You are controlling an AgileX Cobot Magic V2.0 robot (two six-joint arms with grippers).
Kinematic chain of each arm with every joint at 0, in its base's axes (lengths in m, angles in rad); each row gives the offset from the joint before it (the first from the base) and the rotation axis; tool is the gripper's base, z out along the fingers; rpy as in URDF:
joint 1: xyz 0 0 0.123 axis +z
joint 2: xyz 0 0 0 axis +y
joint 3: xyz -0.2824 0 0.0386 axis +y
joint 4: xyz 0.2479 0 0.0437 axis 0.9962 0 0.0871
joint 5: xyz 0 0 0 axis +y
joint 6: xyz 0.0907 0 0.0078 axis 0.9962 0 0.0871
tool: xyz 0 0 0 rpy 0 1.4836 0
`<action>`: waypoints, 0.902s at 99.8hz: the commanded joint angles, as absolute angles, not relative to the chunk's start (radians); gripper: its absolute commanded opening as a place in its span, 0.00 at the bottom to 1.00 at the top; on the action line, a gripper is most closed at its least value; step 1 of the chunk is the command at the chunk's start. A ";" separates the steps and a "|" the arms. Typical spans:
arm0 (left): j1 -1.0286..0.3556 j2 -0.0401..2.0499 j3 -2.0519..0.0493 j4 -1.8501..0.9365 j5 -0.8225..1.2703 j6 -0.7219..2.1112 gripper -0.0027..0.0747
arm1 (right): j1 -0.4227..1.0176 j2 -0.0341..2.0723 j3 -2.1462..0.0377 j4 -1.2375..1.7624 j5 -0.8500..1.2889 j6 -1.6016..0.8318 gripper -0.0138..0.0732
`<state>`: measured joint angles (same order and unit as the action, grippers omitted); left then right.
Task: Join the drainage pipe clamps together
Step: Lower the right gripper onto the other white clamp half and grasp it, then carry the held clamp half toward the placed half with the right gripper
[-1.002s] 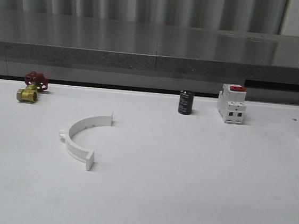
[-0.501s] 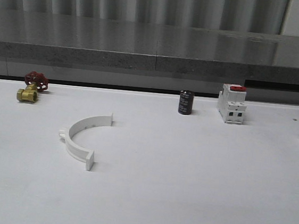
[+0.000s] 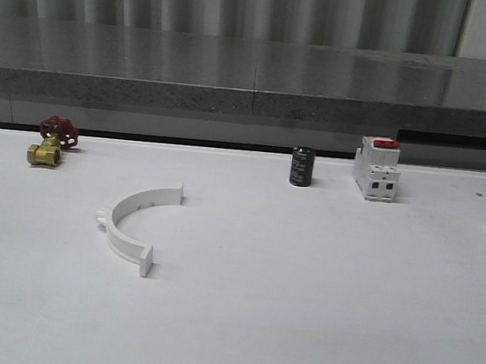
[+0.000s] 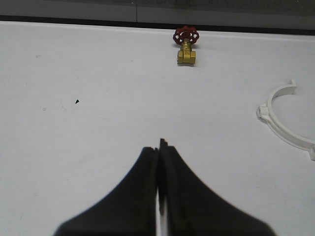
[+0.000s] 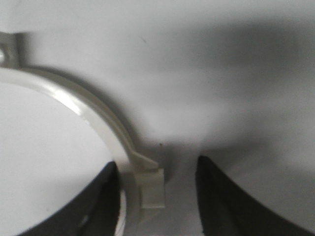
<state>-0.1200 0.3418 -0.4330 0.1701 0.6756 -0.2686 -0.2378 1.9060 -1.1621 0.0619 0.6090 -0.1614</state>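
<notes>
One white half-ring clamp (image 3: 132, 222) lies flat at left of centre in the front view, below the brass valve (image 3: 49, 144); the left gripper (image 4: 159, 152) is pressed closed, holding nothing. The right gripper (image 5: 156, 179) stands open astride the second clamp (image 5: 101, 120), its rim and tab between the fingers (image 5: 216, 194); whether they touch it I cannot tell.
</notes>
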 commanded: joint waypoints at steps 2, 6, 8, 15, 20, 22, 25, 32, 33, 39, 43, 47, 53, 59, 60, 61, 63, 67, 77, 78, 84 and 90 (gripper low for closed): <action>-0.121 0.347 -0.456 0.177 0.609 -0.272 0.01 | -0.243 1.868 -1.185 0.091 0.603 -0.168 0.38; -0.121 0.347 -0.456 0.177 0.609 -0.272 0.01 | -0.243 1.868 -1.185 0.104 0.606 -0.168 0.32; -0.121 0.347 -0.456 0.177 0.609 -0.272 0.01 | -0.243 1.868 -1.185 0.111 0.607 -0.168 0.30; -0.121 0.347 -0.456 0.177 0.609 -0.272 0.01 | -0.243 1.868 -1.185 0.119 0.612 -0.168 0.25; -0.121 0.347 -0.456 0.177 0.609 -0.272 0.01 | -0.243 1.868 -1.185 0.119 0.616 -0.168 0.24; -0.121 0.347 -0.456 0.177 0.609 -0.272 0.01 | -0.243 1.868 -1.185 0.119 0.616 -0.168 0.24; -0.121 0.347 -0.456 0.177 0.609 -0.272 0.01 | -0.243 1.868 -1.185 0.119 0.617 -0.168 0.24; -0.121 0.347 -0.456 0.177 0.609 -0.272 0.01 | -0.243 1.868 -1.187 0.119 0.621 -0.168 0.24; -0.121 0.347 -0.456 0.177 0.609 -0.272 0.01 | -0.243 1.868 -1.187 0.120 0.625 -0.168 0.24; -0.121 0.347 -0.456 0.177 0.609 -0.272 0.01 | -0.241 1.868 -1.201 0.127 0.642 -0.168 0.24; -0.121 0.347 -0.456 0.177 0.609 -0.272 0.01 | -0.235 1.868 -1.213 0.143 0.664 -0.168 0.24; -0.121 0.347 -0.456 0.177 0.609 -0.272 0.01 | -0.227 1.865 -1.233 0.160 0.690 -0.168 0.24; -0.121 0.347 -0.456 0.177 0.609 -0.272 0.01 | -0.210 1.856 -1.264 0.193 0.725 -0.168 0.24; -0.121 0.347 -0.456 0.177 0.609 -0.272 0.01 | -0.181 1.836 -1.283 0.220 0.754 -0.166 0.24; -0.121 0.347 -0.456 0.177 0.609 -0.272 0.01 | -0.177 1.833 -1.286 0.224 0.756 -0.165 0.24; -0.121 0.347 -0.456 0.177 0.609 -0.272 0.01 | -0.168 1.828 -1.287 0.224 0.759 -0.165 0.24; -0.121 0.347 -0.456 0.177 0.609 -0.272 0.01 | -0.154 1.822 -1.288 0.227 0.764 -0.159 0.24; -0.121 0.347 -0.456 0.177 0.609 -0.272 0.01 | -0.126 1.801 -1.289 0.229 0.764 -0.146 0.24; -0.121 0.347 -0.456 0.177 0.609 -0.272 0.01 | -0.024 1.757 -1.289 0.229 0.762 -0.092 0.24; -0.121 0.347 -0.456 0.177 0.609 -0.272 0.01 | -0.017 1.751 -1.289 0.229 0.760 -0.084 0.24; -0.121 0.347 -0.456 0.177 0.609 -0.272 0.01 | 0.056 1.733 -1.289 0.226 0.742 -0.048 0.24; -0.121 0.347 -0.456 0.177 0.609 -0.272 0.01 | 0.125 1.725 -1.289 0.216 0.722 0.006 0.24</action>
